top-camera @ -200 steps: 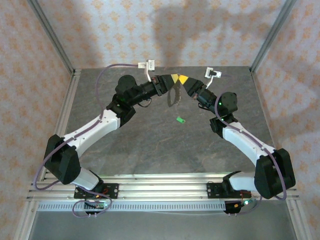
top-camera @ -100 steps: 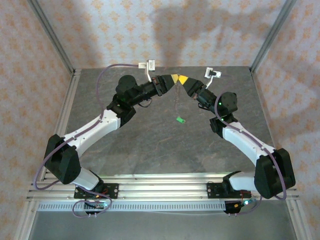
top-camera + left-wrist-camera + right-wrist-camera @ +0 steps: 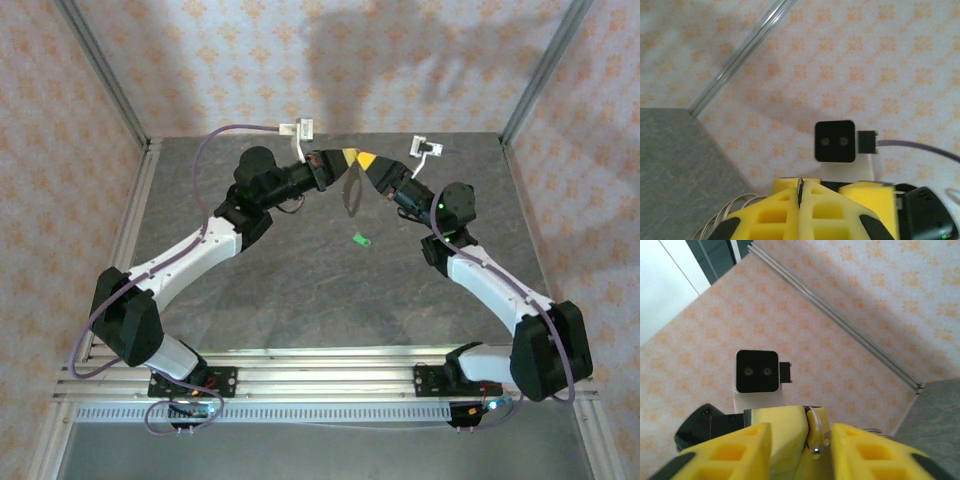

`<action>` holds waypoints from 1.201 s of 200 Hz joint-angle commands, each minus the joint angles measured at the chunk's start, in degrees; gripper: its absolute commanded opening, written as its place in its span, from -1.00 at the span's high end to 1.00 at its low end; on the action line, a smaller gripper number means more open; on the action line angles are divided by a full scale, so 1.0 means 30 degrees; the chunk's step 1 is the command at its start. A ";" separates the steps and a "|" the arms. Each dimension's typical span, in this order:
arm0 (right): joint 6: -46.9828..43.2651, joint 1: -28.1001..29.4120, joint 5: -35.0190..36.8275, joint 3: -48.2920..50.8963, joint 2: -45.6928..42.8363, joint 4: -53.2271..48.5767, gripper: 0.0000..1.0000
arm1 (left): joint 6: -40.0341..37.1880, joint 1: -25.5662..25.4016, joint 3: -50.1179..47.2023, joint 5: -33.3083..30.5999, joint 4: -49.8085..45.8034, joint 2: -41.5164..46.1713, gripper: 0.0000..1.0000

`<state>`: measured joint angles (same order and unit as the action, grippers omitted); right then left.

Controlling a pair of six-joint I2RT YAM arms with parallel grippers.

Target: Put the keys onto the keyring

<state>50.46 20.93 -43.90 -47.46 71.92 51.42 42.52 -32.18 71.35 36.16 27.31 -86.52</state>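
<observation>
Aloft, left pincer clenched on keyring, its loop dangling below, right pincer parted around its wire

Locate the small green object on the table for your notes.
In the top view, the small green object lies on the grey table, slightly right of centre, a little nearer the bases than the left gripper and right gripper.

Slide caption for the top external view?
Raised over the far table, left claw and right claw converge, keyring loop dangling between them, small green item below.
</observation>
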 commanded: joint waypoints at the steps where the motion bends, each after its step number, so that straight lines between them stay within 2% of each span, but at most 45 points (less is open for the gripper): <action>1: -0.1145 -0.0850 -0.0476 -0.0346 -0.1268 -0.1386 0.15 | -0.2345 0.0366 0.1382 0.1329 -0.1727 0.0457 1.00; 53: -0.2518 -0.1856 -0.2689 -0.0679 -0.3105 -0.4318 0.15 | -0.6047 0.1798 0.3624 0.5444 -0.6349 0.0371 1.00; 89: -0.2457 -0.1824 -0.4639 -0.1601 -0.2601 -0.4582 0.21 | -0.7746 0.2027 0.5080 0.7581 -0.8754 -0.0034 1.00; 108: -0.2258 -0.1693 -0.4949 -0.1970 -0.2176 -0.4361 0.22 | -0.7875 0.2031 0.5408 0.8334 -0.8990 -0.0247 1.00; 151: -0.2460 -0.0838 -0.4833 -0.2545 -0.1473 -0.4300 0.26 | -0.7927 0.1882 0.5542 0.8863 -0.9151 -0.0369 1.00; 240: -0.2485 -0.0295 -0.4790 -0.2302 -0.0856 -0.4069 0.52 | -0.7979 0.1620 0.5191 0.8791 -0.8967 -0.0310 1.00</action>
<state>44.14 19.51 -57.06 -53.49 70.02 37.28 19.35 -26.79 86.19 61.10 -0.97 -87.90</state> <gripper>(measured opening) 0.259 0.043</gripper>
